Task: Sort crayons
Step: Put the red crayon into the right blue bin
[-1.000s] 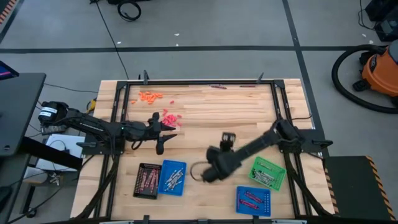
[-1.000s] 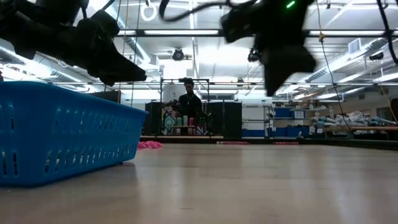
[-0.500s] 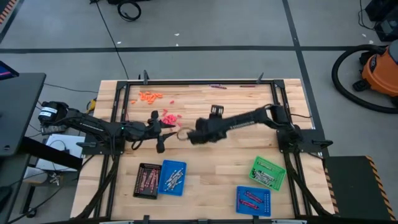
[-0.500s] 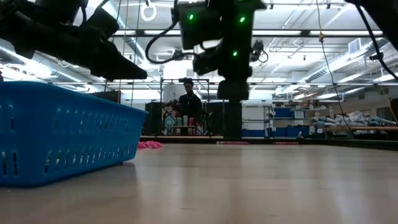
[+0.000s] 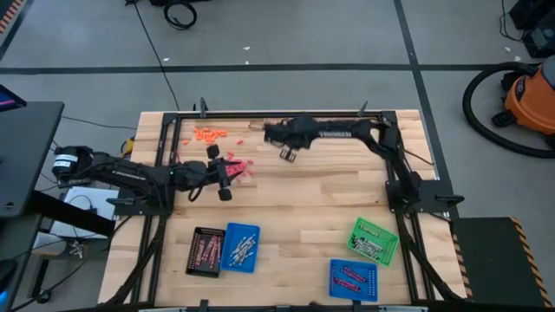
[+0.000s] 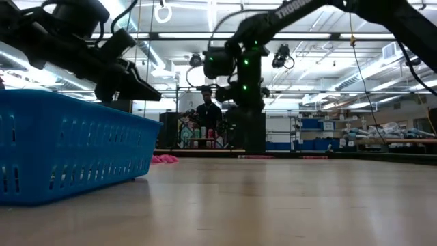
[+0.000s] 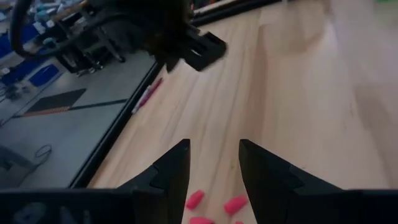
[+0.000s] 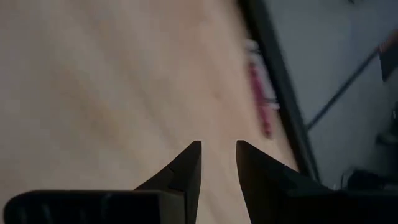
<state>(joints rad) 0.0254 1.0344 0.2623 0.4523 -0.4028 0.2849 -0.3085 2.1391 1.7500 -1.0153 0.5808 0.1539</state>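
Crayons, red-pink [image 7: 214,204], lie loose just under the left tool [image 7: 214,163], its fingers parted and empty, poised to pick. Farther off, the right tool [image 8: 217,163], narrowly parted and empty, nears a dark-red crayon [image 8: 260,99] at the surface's [image 5: 329,186] edge.

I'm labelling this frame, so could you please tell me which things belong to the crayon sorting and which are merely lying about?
Part of the job:
- short orange crayons
- short red-pink crayons
- blue rectangular plastic tray
- black rectangular tray
- green rectangular tray

Lying about:
- orange shop vacuum
- black cable coil
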